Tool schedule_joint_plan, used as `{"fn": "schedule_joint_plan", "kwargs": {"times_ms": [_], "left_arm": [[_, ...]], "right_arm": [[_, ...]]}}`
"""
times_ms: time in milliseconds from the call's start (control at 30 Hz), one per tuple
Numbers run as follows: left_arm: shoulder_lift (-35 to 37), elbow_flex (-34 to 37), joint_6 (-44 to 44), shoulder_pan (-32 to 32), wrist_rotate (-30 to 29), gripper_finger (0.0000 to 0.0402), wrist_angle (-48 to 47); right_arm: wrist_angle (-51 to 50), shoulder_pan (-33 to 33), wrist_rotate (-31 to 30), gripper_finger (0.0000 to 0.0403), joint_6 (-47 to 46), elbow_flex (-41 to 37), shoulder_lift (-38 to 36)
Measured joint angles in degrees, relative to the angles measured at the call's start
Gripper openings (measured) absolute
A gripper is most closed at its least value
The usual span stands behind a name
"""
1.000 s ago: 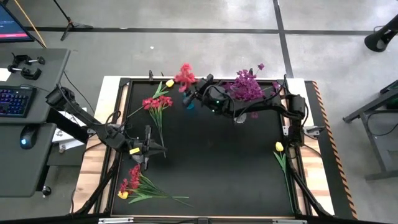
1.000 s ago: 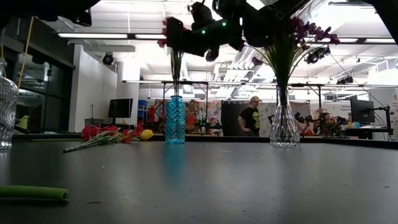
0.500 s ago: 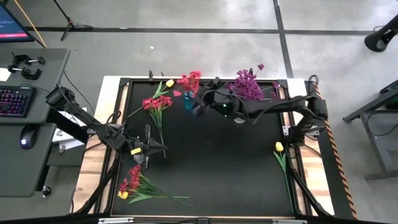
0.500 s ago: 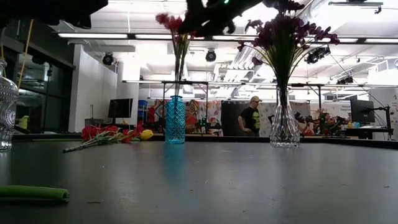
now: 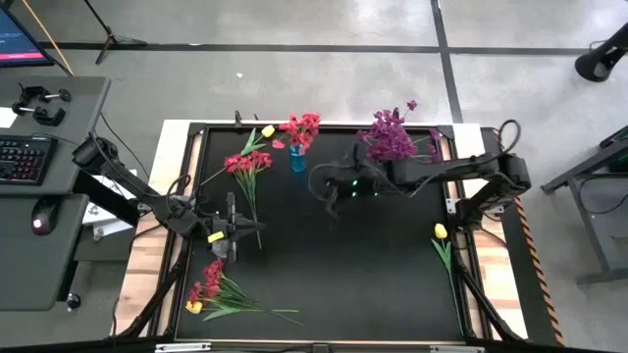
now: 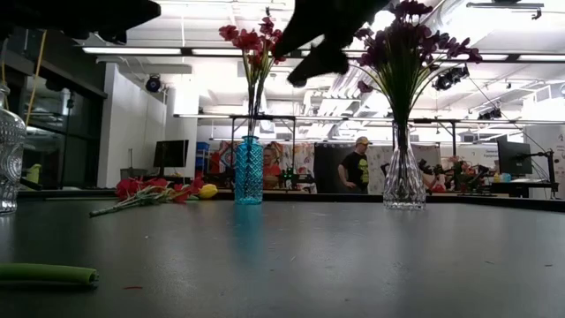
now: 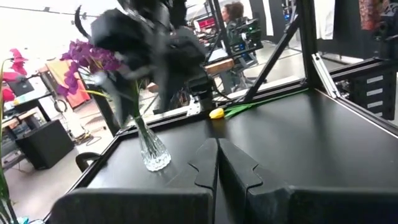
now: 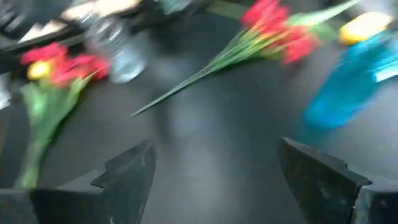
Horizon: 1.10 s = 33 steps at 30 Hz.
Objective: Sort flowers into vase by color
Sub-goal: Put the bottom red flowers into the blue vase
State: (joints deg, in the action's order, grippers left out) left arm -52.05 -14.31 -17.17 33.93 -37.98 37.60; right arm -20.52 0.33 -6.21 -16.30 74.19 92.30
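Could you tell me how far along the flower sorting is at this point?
Done: red flowers stand in the blue vase, purple flowers in the clear vase. In hand: nothing; the right pincer is open and empty above the table, the left pincer shut. Left: red bunch, mixed bunch, yellow tulip.

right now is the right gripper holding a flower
No, the right gripper is open with nothing between its fingers, and the red flowers already stand in the blue vase.
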Motion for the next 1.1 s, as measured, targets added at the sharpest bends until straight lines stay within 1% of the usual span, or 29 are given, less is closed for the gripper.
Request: {"fn": "schedule_joint_plan", "kwargs": {"times_ms": [67,233,333,433,533,600,667,733,867,967,1033,1100], "left_arm": [[0.00,0.00,0.02,0.04,0.00,0.0000,0.00],[0.00,0.00,0.04,0.37,0.00,0.0000,0.01],[0.00,0.00,-0.52,0.35,-0.88,0.0000,0.63],[0.02,0.00,-0.96,0.35,-2.90,0.0000,2.98],[0.00,0.00,-0.96,0.35,-5.46,0.0000,4.72],[0.02,0.00,-0.93,0.33,-6.47,0.0000,5.57],[0.02,0.00,-0.74,0.33,-6.62,0.0000,5.64],[0.02,0.00,0.05,0.33,-6.62,0.0000,5.74],[0.01,0.00,0.59,0.33,-7.33,0.0000,7.57],[0.02,0.00,1.28,0.35,-7.80,0.0000,9.28],[0.02,-0.02,2.27,0.36,-7.78,0.0000,9.46],[0.02,-0.02,3.14,0.46,-7.81,0.0000,9.26]], "right_arm": [[1.83,1.89,3.64,0.0322,-1.77,0.00,2.78],[12.73,7.41,7.94,0.0322,-1.72,0.00,11.92],[22.72,10.34,10.30,0.0322,-2.93,0.00,18.99],[35.98,12.88,13.47,0.0322,-6.80,0.00,25.66],[47.22,15.32,13.92,0.0322,-9.47,0.15,31.68],[48.94,16.81,12.45,0.0322,-10.13,2.36,34.94],[47.75,18.12,10.99,0.0322,-9.16,6.43,37.86],[44.43,19.42,9.24,0.0322,-6.04,11.97,40.85],[30.39,21.21,4.68,0.0322,0.00,25.23,46.48],[19.25,22.27,-0.49,0.0322,2.16,34.66,49.67],[13.85,22.89,-3.95,0.0322,2.50,39.42,51.60],[10.79,23.44,-5.70,0.0320,2.27,42.29,53.00]]}}
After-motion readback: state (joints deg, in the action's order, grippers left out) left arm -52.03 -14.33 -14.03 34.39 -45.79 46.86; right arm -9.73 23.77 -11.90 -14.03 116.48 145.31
